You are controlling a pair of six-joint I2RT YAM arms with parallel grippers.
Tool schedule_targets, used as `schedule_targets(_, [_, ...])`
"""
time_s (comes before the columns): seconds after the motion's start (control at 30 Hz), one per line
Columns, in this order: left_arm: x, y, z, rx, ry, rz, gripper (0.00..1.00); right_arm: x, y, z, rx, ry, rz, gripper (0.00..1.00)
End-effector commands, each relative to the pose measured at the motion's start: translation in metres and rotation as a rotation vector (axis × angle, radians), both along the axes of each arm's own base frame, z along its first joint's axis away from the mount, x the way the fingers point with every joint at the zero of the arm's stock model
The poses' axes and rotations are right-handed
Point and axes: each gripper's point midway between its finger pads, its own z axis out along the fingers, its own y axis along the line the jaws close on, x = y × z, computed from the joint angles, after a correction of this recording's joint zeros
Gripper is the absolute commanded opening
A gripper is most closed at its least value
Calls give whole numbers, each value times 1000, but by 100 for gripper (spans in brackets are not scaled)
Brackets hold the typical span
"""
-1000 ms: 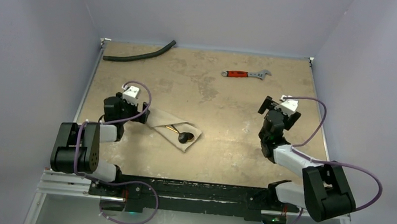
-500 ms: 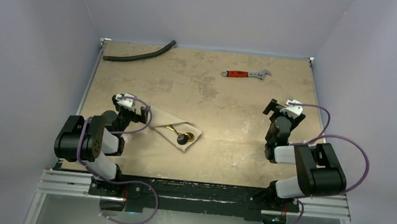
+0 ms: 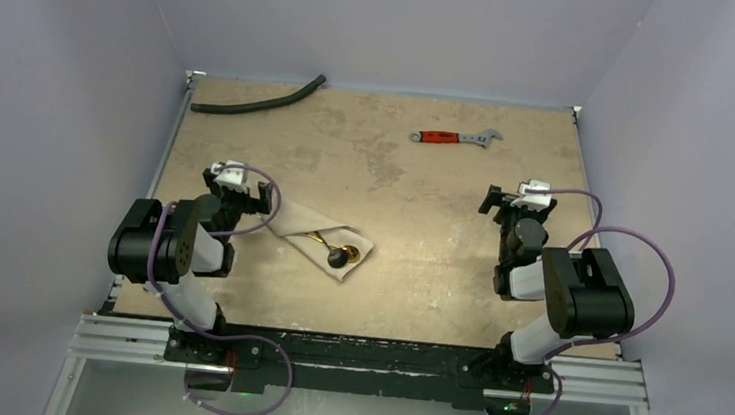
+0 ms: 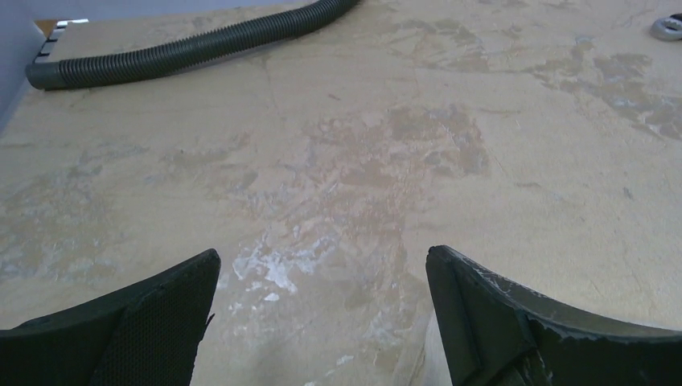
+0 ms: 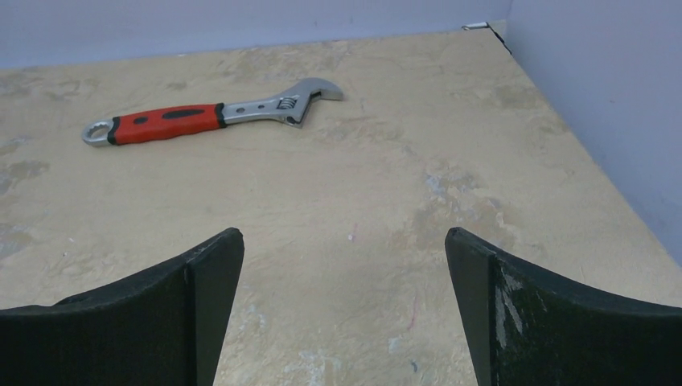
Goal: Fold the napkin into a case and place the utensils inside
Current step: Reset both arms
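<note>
- Left gripper: jaws spread wide, nothing between them; it sits just beside the left end of the napkin, facing the bare table.
- Right gripper: spread and empty, well to the right of the napkin.
- Napkin: one, folded into a narrow slanted packet.
- Utensils: one spoon is certain, its bowl at the napkin's near-right end and a gold handle along the fold. A second piece cannot be told.
- Step, judged: packing looks done. Raise the left arm straight up rather than across the cloth, so no finger drags the fold open.
- Wrench: one, beyond the napkin to the right.
- Hose: one, beyond the napkin to the left.
</note>
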Motion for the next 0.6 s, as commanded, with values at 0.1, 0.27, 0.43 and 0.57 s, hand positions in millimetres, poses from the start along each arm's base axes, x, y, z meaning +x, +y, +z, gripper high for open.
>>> schedule_targets(0.1, [9,1,7,-8,-6,25,99,7,4,32,-14,-115,44,99])
schedule_targets(0.27, [10,1,7,-8,-3,26,98,9,6,29,-9,-99,53,99])
schedule_targets(0.43, [11,1,6,-2,4,31,99,9,6,29,-7,-99,55,99])
schedule_targets(0.57, [11,0,6,3,4,39,99,7,4,32,-15,-113,46,99])
